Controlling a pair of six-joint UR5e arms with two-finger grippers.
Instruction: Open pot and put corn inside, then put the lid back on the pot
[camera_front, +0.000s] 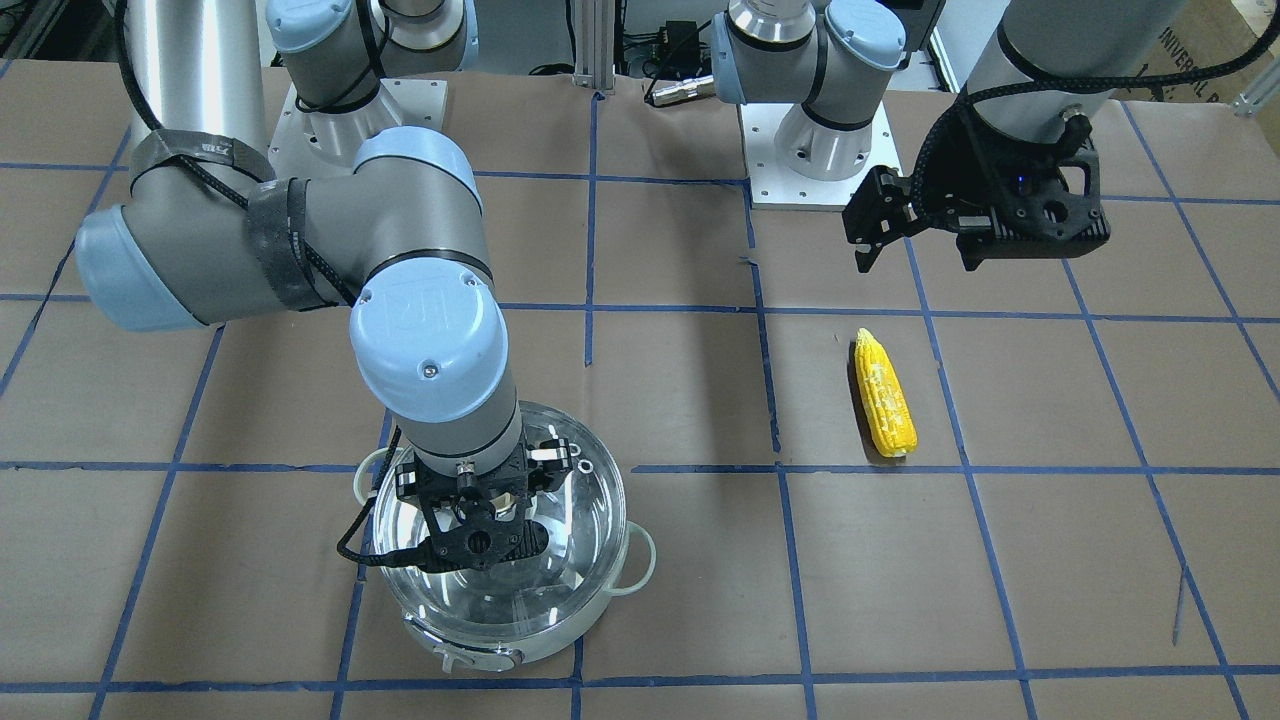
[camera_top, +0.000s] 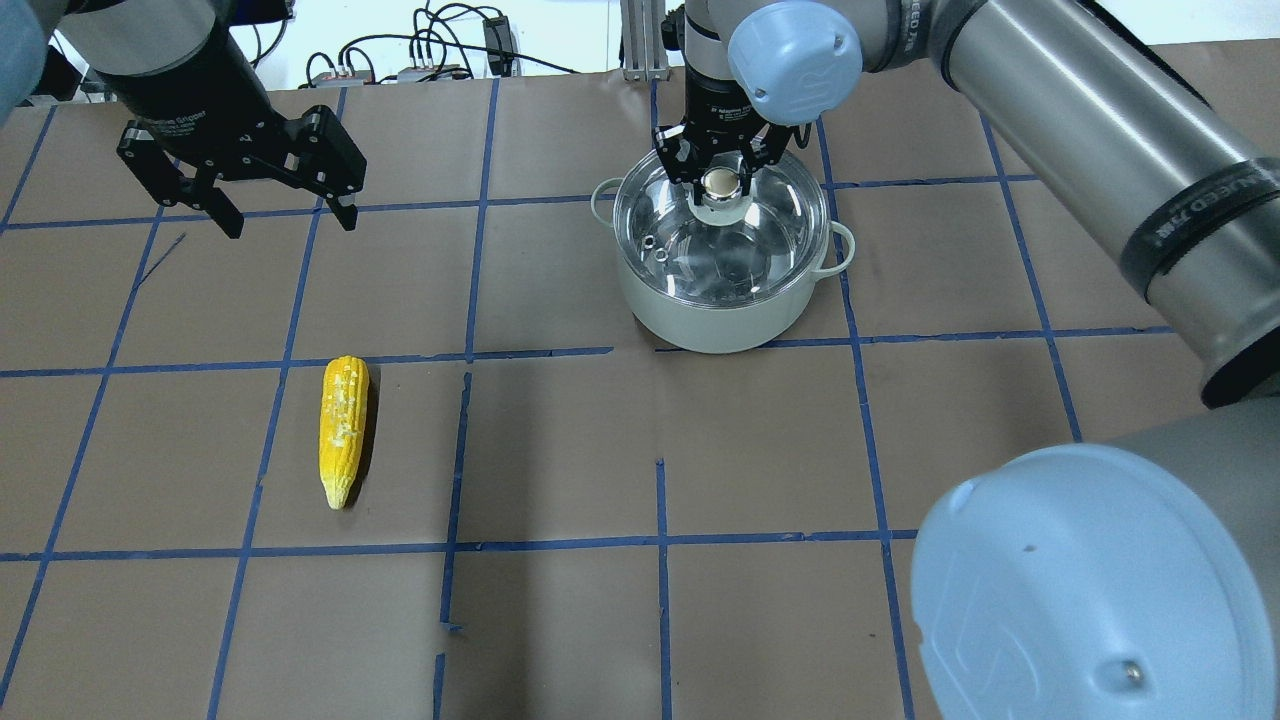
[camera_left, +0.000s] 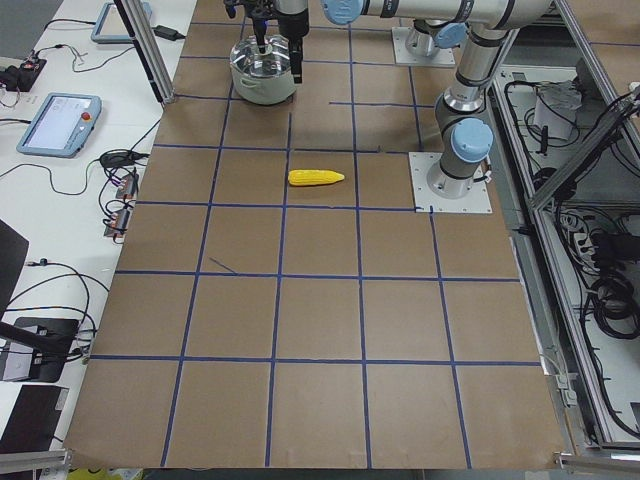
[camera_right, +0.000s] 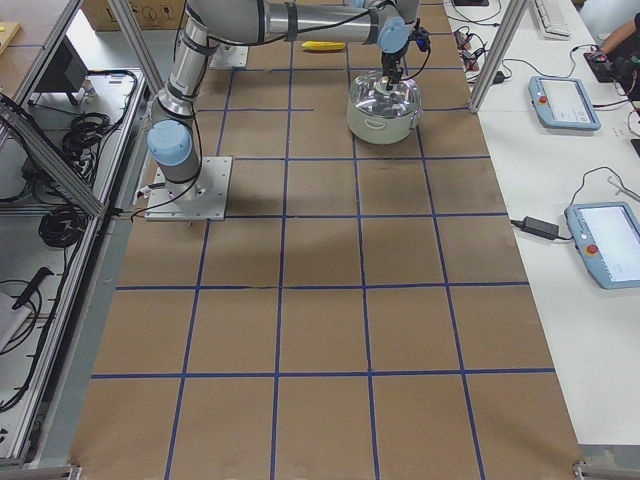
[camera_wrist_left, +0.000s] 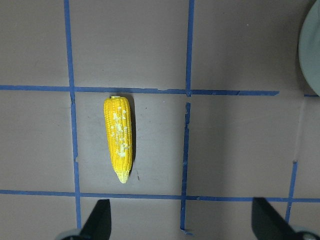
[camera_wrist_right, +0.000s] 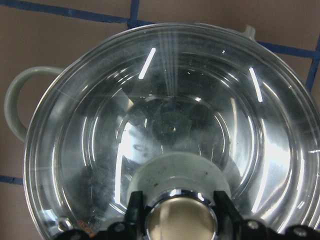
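Note:
The steel pot (camera_top: 700, 322) stands on the table with the glass lid (camera_top: 690, 250) on it. My right gripper (camera_top: 718, 182) comes straight down over the lid, its fingers closing on either side of the metallic knob (camera_wrist_right: 180, 220); the lid still rests on the pot's rim. The yellow corn (camera_top: 342, 430) lies flat on the table well apart from the pot and also shows in the left wrist view (camera_wrist_left: 119, 140). My left gripper (camera_top: 288, 220) hangs open and empty above the table.
Brown paper with a blue tape grid covers the table (camera_top: 560, 450). The two arm bases (camera_front: 820, 150) stand at the robot's side. The pot's pale side handle (camera_wrist_right: 12, 100) sticks out. Tablets and cables lie on the side benches (camera_left: 60, 120).

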